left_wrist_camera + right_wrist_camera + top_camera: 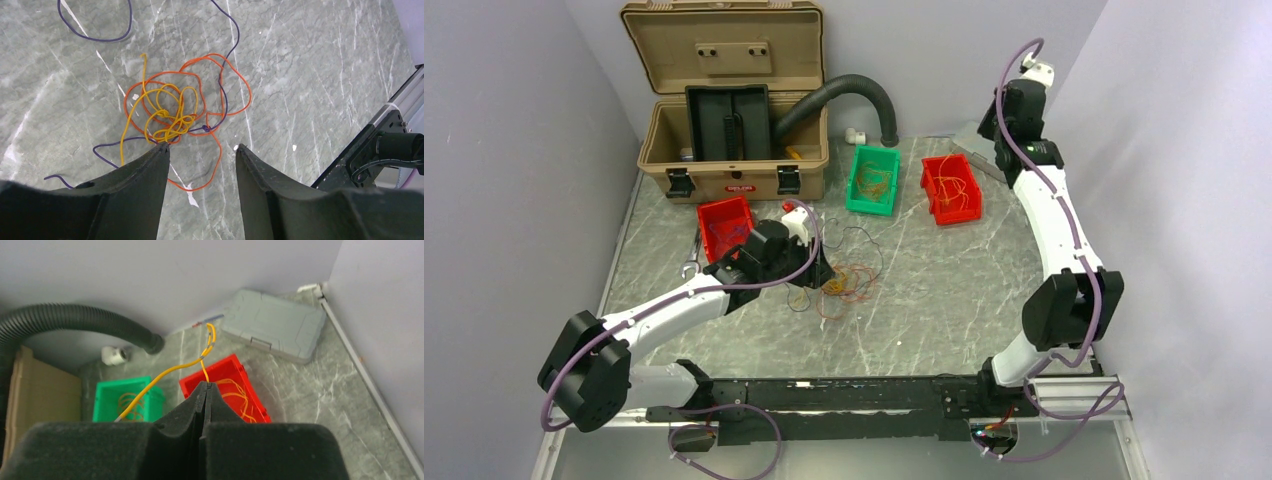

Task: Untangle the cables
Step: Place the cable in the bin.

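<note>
Left wrist: dark cable (100,40) loop runs off top edge; orange cable (220,152) passes under a finger of my left gripper (202,147). Right wrist: I lose one end of yellow cable (165,371) behind right gripper (206,385).

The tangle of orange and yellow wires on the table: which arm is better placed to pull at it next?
Left, I think. The left gripper hangs open just over the tangle; the right gripper is shut on a yellow wire, far off near the red bin.

Left arm (674,305) stretched low, left hand (202,147) half open. Right arm (1049,205) raised high, right hand (206,385) pinched closed.
</note>
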Robot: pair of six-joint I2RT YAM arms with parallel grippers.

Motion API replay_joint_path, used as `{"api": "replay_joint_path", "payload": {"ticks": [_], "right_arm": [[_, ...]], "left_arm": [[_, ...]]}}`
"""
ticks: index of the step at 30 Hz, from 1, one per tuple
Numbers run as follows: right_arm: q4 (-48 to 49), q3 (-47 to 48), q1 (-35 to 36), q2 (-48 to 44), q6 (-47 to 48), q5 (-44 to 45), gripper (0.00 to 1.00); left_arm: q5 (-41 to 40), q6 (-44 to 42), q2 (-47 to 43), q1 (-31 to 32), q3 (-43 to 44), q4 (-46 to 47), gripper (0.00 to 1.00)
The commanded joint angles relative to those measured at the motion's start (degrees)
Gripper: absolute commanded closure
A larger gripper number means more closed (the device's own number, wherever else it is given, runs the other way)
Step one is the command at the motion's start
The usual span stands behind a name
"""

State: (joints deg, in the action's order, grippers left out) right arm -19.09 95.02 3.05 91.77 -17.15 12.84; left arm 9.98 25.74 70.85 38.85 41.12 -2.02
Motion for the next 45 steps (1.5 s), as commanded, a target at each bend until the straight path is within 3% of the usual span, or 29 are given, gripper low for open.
{"api": "replay_joint_path", "payload": {"ticks": [1,10,21,30,32,35,39,45], "right_arm": [[5.04,-2.37,-0.35,0.07,-0.42,-1.30,1.00],[9.73,-7.85,-0.40,6.16,3.62,1.18,1.00],[10.04,-17.57,3.09,13.62,0.70,3.52,1.00],[2.95,-11.29,3.08,23.93,-1.42,2.19,1.00],[2.77,-11.24,3.10,22.64,-1.69,2.02,0.92],[3.66,-12.53,3.10,17.83,-1.50,1.91,0.69],[3.97,-15.19,3.54,10.37,-1.24,0.84,0.48],[3.95,-21.45,9.43,0.73,0.08,0.19,0.28]], "left_arm": [[-0.88,-0.79,-1.30,0.34,1.34,0.03,0.44],[-1.14,-1.34,-0.77,0.33,1.87,-0.74,0.44],[-1.48,-1.30,0.64,0.17,2.47,-1.83,0.43],[-1.35,-1.73,0.49,0.09,2.56,-2.37,0.41],[-1.36,-1.68,0.35,0.12,2.64,-2.69,0.41],[-1.12,-1.78,0.00,0.14,2.51,-2.85,0.39],[-1.27,-2.45,0.32,0.09,2.80,-3.65,0.38],[-2.31,-4.49,0.50,0.09,2.07,-2.46,0.35]]}}
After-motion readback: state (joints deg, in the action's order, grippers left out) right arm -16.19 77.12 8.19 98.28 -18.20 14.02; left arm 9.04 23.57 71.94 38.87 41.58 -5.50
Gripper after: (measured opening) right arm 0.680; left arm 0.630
